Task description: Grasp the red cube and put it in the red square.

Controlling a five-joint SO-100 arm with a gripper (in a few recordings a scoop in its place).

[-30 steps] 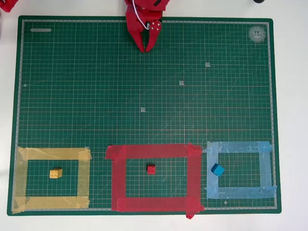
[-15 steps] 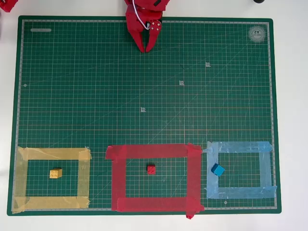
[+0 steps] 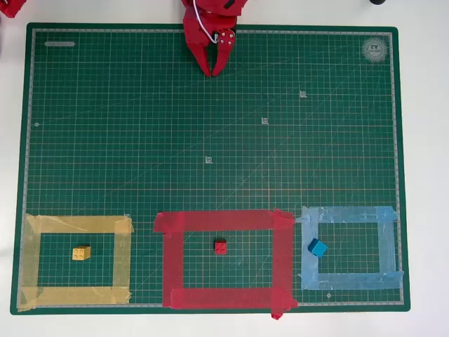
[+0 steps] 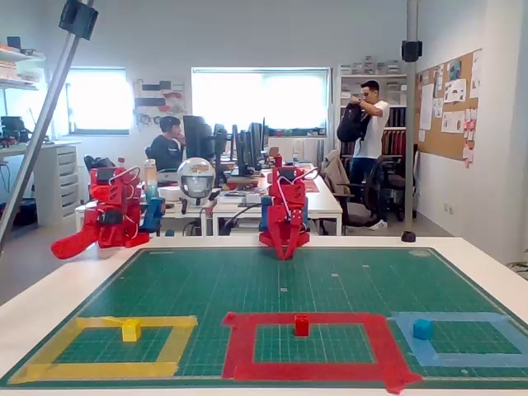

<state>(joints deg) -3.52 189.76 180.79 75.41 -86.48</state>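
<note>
the large rectangular outline of wide red tape, the red square, lies along the near edge of the dark green gridded cutting mat, about midway between the mat's two near corners. inside it sits the tiny bright red plastic cube with studs on top, the red cube; it rests on bare mat a little left of the outline's middle in the overhead view, clear of all four tape strips.

in the overhead view, the yellow tape outline lies by the near left corner of the mat and holds the small yellow cube, which stands near the outline's middle and touches no tape. the light blue tape outline lies by the near right corner, its left strip close against the red square's right strip. the small blue cube sits turned at an angle at the inner edge of that left strip; whether it touches the tape i cannot tell.

the red arm stands at the middle of the mat's far edge, folded in over its base, well apart from all three outlines. its red gripper points down at the mat just inside that far edge, in line with the red square across the mat. the two fingers meet at their tips, so the jaws are together with nothing between them. the mat lies on a white table.
</note>
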